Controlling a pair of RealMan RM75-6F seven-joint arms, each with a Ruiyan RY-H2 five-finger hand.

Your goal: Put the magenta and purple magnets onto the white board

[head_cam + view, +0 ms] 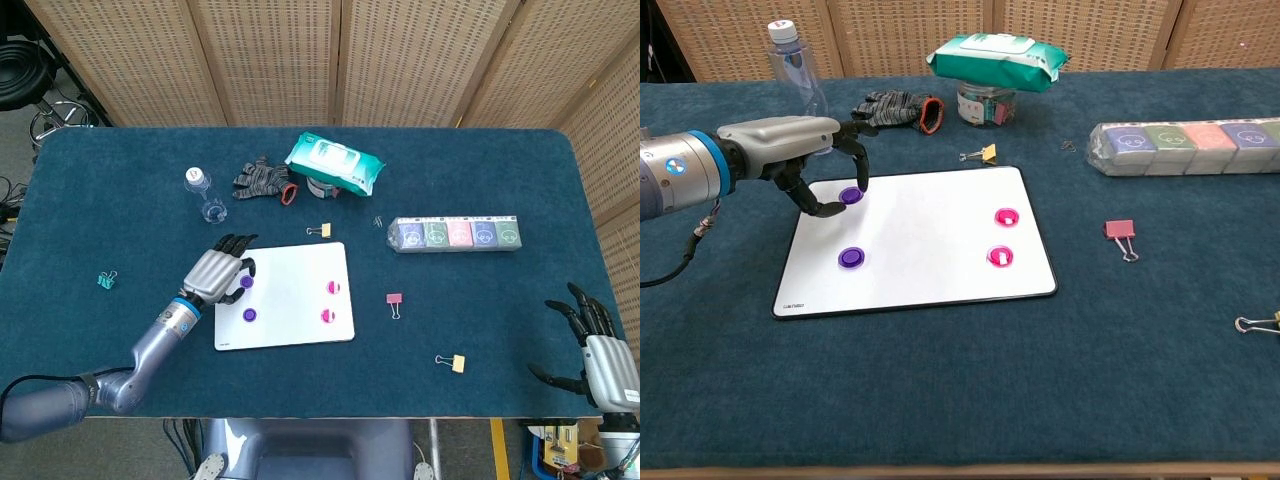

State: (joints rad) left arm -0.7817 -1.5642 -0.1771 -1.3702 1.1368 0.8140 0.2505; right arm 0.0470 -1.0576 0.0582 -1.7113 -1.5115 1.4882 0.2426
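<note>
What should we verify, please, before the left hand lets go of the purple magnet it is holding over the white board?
1. Left hand has the held purple magnet between its fingertips: ok.
2. Magnet is over the white board, near its upper left corner: ok.
3. Magnet is flat against the board surface: cannot tell.
4. Drop spot is apart from the other purple magnet: ok.
5. Two magenta magnets are already on the board: ok.
6. Right hand is open at the table's near right edge, away from the board: ok.
</note>
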